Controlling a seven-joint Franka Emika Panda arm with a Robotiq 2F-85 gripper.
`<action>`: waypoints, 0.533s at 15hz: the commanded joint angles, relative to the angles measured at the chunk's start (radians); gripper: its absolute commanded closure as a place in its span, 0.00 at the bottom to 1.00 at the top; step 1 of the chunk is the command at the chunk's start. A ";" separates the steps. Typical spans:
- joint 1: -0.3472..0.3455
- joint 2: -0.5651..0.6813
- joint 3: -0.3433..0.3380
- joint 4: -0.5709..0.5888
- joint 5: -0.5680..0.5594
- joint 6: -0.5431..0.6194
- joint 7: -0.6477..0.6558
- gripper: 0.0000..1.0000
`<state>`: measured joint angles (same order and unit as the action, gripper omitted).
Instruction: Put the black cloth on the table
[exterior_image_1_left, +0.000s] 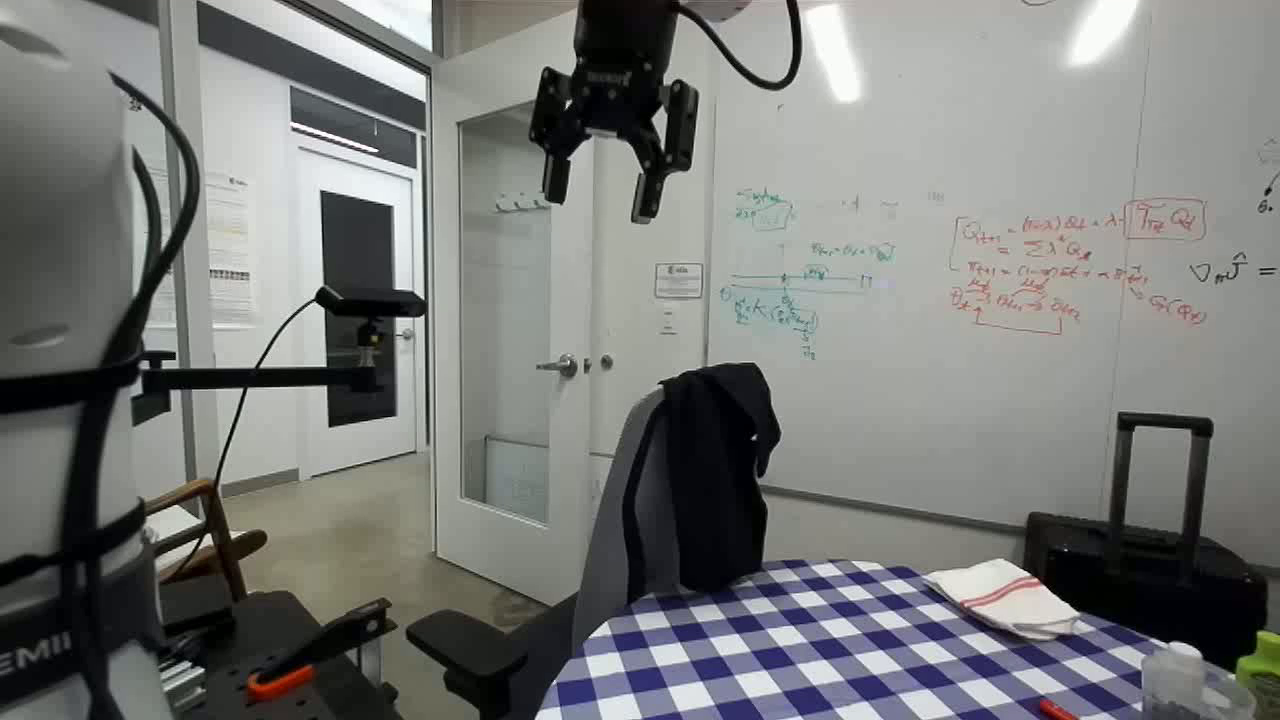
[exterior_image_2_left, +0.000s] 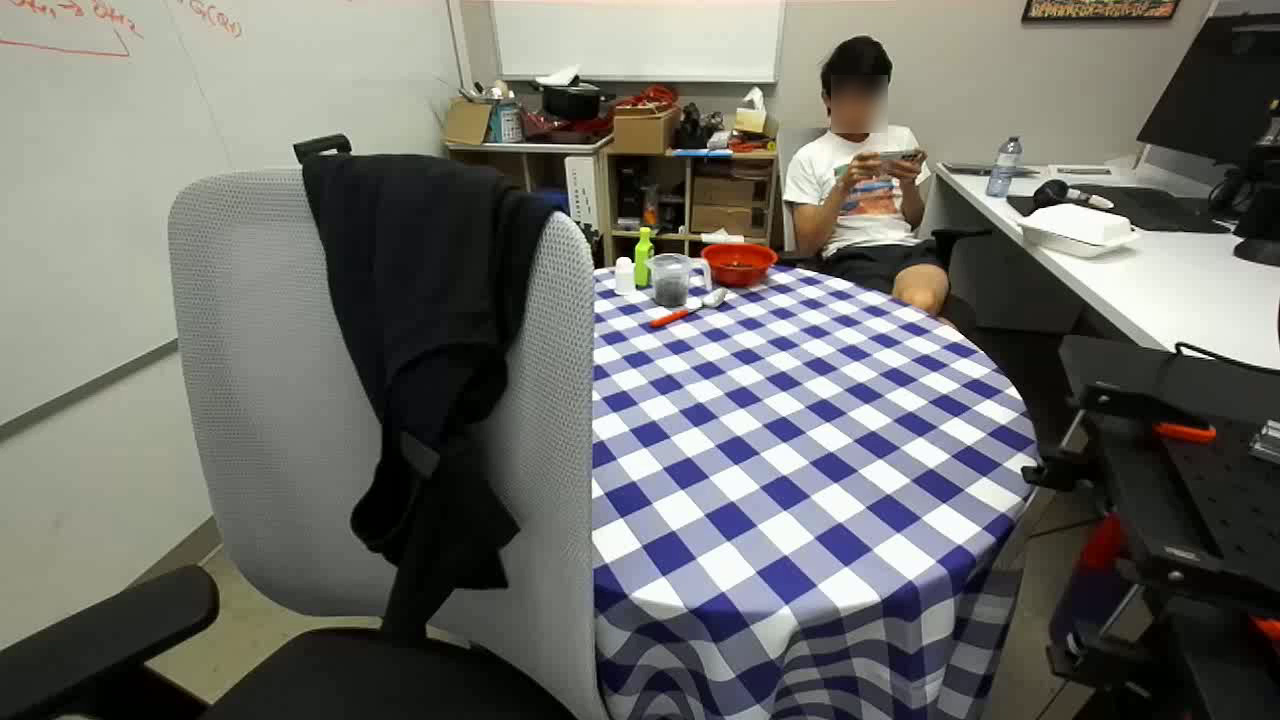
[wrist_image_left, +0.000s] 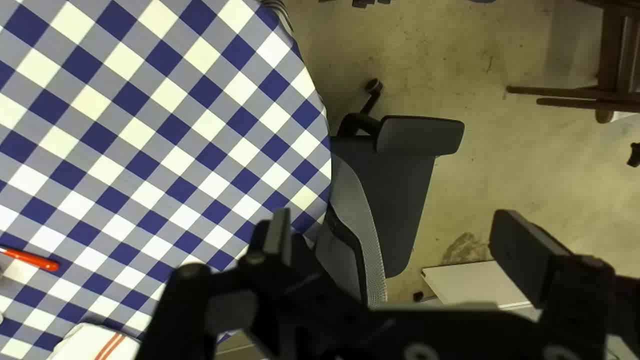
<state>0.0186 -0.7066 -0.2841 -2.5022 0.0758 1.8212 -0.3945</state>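
In an exterior view, see the gripper high before the door, pointing down, with jaws spread wide. Lower and further right, find the cloth slung over the top of the chair, hanging limp between its back and the checked worktop; cannot tell whether touching the latter. On top, spot a folded white towel with red stripes and, past the rim, a black case near the whiteboard. In an exterior view, see the cloth over the chair's top edge, falling in loose folds down the front toward the seat, with a small grey patch near its lower end. At the far side of the worktop, notice a green bottle, a jug, a red bowl and a red-handled spoon lying just beside the jug. Beyond these, find a seated person holding a phone. In the wrist view, see the jaws dark and blurred across the bottom, standing far apart, with the worktop filling the left, the chair at its edge, and floor to the right. At lower left, spot a red handle and part of the towel. Cannot pick out the cloth from the dark shapes beside the chair.
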 joint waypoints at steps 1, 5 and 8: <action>-0.019 0.004 0.016 0.002 0.011 -0.003 -0.010 0.00; -0.020 0.004 0.016 0.002 0.011 -0.003 -0.010 0.00; 0.020 0.096 -0.030 0.045 0.088 0.040 -0.050 0.00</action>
<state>0.0163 -0.7007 -0.2828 -2.5011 0.0782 1.8310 -0.3960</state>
